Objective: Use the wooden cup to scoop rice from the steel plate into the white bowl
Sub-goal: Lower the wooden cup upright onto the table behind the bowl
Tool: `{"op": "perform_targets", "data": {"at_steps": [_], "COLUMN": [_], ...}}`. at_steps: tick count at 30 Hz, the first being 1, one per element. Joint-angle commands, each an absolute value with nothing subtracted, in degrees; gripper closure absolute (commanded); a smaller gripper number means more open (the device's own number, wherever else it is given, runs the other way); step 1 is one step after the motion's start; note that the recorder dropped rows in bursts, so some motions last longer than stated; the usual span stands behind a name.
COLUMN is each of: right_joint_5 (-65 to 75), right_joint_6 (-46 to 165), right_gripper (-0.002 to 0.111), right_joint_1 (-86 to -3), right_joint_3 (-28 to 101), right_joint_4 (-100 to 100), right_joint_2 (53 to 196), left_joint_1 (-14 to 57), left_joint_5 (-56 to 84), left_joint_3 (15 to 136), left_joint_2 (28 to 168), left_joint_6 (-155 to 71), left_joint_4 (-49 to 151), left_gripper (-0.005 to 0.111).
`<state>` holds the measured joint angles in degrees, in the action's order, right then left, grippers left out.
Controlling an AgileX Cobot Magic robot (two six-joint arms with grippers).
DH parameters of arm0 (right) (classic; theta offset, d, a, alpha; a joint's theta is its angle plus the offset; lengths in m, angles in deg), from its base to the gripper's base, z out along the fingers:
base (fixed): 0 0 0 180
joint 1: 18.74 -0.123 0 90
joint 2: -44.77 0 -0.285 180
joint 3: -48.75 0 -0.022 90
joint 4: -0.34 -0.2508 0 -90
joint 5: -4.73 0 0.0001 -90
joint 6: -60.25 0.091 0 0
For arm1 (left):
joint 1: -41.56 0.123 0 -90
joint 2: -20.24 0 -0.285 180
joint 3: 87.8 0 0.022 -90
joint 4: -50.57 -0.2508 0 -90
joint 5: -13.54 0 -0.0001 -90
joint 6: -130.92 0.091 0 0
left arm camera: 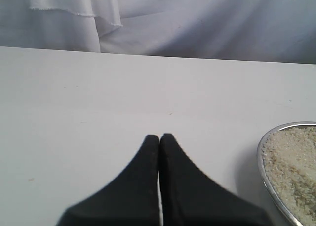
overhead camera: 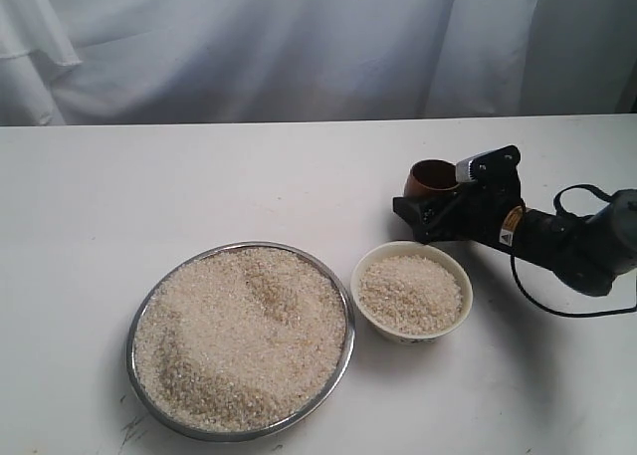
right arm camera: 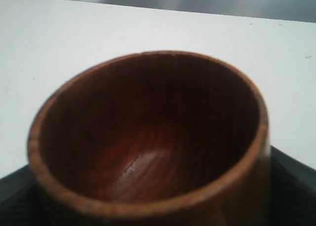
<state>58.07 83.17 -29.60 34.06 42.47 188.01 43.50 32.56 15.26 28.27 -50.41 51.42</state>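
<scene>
Rice (overhead camera: 239,336) lay heaped in the steel plate (overhead camera: 130,350) nearest, with more filling the white bowl (overhead camera: 410,246) just beside it. Beyond, my right gripper (overhead camera: 448,188) clamped the empty wooden cup (overhead camera: 428,179). Another scoop, I judged, could overflow that bowl! My left gripper (left arm camera: 159,139) sat pinched shut, empty. My right fingers hid part of the cup.

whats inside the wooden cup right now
Nothing. The right wrist view looks straight into the wooden cup and shows bare reddish wood down to the bottom, with no grains. The inside of the near wall is hidden behind the cup's own rim.
</scene>
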Motion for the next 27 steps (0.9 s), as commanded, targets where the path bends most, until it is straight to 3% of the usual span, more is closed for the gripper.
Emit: {"op": "perform_targets", "data": {"at_steps": [1,7,9,16,18,27], "right_joint_5": [56.16,59.86,60.43,59.66,60.55,65.08], "right_joint_6": [82.72,82.72,82.72,82.95,82.95,82.95], "right_gripper": [0.108,0.108,0.098,0.024,0.011,0.006], "right_joint_1": [-29.59,-29.59,-29.59,-29.38,-29.38,-29.38], "right_joint_3": [34.15,34.15,34.15,34.15,34.15,34.15], "right_joint_4": [42.64,45.09,46.08,43.7,42.8,42.17], "right_joint_2": [189.11,189.2,189.2,189.2,189.2,187.79], "left_joint_1": [43.34,43.34,43.34,43.34,43.34,43.34], "left_joint_5": [31.8,31.8,31.8,31.8,31.8,31.8], "left_joint_3": [14.99,14.99,14.99,14.99,14.99,14.99], "left_joint_2": [28.03,28.03,28.03,28.03,28.03,28.03], "left_joint_6": [-50.42,-50.42,-50.42,-50.42,-50.42,-50.42], "left_joint_4": [51.36,51.36,51.36,51.36,51.36,51.36], "left_gripper": [0.107,0.107,0.107,0.107,0.107,0.107]}}
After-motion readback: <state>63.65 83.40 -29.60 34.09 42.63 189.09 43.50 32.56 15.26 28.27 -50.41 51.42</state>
